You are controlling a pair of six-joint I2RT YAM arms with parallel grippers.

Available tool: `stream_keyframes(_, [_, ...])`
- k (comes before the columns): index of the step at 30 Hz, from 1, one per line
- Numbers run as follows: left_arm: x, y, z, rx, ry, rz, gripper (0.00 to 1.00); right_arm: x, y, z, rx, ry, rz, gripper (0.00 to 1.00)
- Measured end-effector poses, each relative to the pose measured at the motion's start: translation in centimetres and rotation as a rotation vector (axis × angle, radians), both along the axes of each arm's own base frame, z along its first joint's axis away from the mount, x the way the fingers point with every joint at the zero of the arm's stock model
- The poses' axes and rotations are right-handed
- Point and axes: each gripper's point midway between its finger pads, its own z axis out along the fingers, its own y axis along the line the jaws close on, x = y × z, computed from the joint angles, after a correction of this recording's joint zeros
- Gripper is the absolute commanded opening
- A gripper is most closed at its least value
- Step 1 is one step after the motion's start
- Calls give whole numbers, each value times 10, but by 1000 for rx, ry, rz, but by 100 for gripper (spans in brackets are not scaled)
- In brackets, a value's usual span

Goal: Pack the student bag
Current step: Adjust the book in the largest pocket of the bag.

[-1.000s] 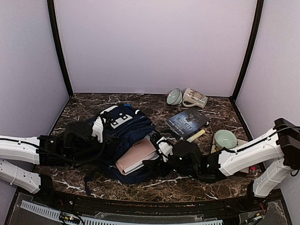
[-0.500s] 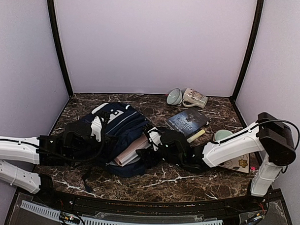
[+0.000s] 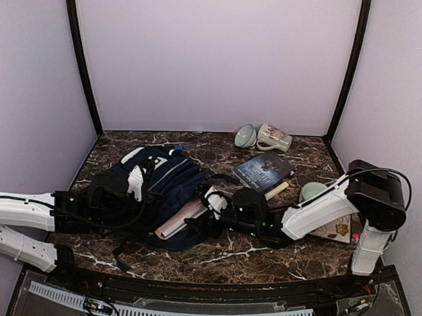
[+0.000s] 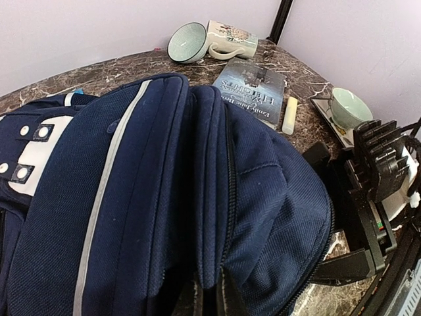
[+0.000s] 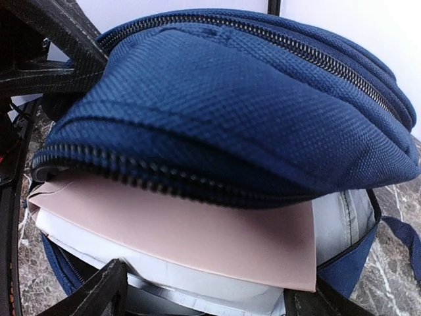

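Observation:
The student bag [image 3: 165,181] lies on the marble table, navy with a white patch [image 4: 36,148] and a grey stripe. At the bag's top edge my left gripper [image 3: 135,185] [image 4: 214,299] is shut, pinching a fold of the fabric. A pink-covered book [image 3: 177,221] [image 5: 197,230] on white pages sits half inside the unzipped mouth, under the zipper flap [image 5: 217,112]. My right gripper [image 3: 208,212] [image 5: 210,293] stands wide at the book's near end, one finger [image 5: 99,289] against each side of it.
A dark book [image 3: 264,170] [image 4: 253,89] and a yellow stick [image 3: 277,191] lie right of the bag. A green bowl [image 3: 245,136] and white mug [image 3: 274,138] rest at the back wall. Another green cup [image 3: 316,195] sits on a flat card by the right arm.
My right gripper has moved left and pushed the pink book deeper into the bag's mouth. The bag has slid and bulged leftward. My left gripper keeps its pinch.

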Motion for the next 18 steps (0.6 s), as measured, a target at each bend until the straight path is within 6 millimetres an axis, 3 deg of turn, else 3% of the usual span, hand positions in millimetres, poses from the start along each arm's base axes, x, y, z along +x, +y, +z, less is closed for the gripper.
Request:
stream_keyframes(2, [-1, 0, 0, 0, 2, -4, 0, 3, 0, 1, -10, -36, 6, 89])
stream_keyframes(4, [-1, 0, 0, 0, 1, -9, 0, 12, 2, 2, -20, -68, -16, 88])
stream_keyframes(8, [-1, 2, -2, 8, -4, -6, 0, 49, 5, 9, -37, -132, -177, 91])
stream_keyframes(11, [1, 4, -3, 11, -5, 1, 0, 64, -3, 14, -32, -143, -262, 94])
stream_keyframes(18, [-1, 4, 2, -4, -9, -3, 0, 69, -26, 14, -33, -66, -354, 97])
